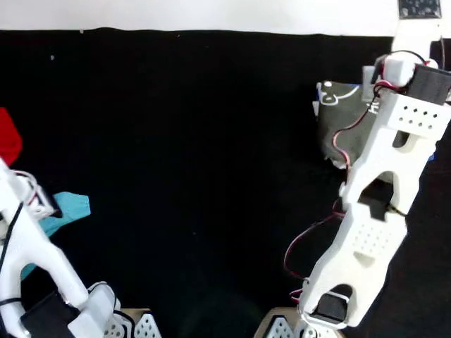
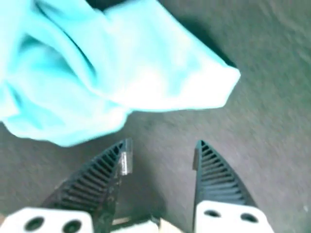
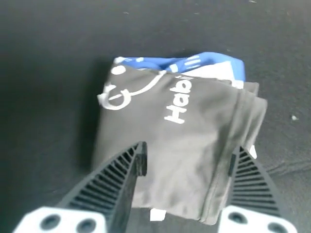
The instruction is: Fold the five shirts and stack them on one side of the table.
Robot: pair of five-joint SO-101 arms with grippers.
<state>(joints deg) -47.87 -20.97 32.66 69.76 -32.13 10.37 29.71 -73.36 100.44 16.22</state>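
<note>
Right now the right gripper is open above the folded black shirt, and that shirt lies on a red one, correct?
Not quite. The folded black shirt lies on a blue shirt, not a red one; the right wrist view shows it. The right gripper is indeed open above it.

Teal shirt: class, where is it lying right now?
In the high view the teal shirt lies crumpled near the left edge, below the red shirt, beside the left arm.

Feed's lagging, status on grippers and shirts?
Left gripper open, by teal shirt. Right gripper open over black shirt on blue shirt. Red cloth near teal shirt.
</note>
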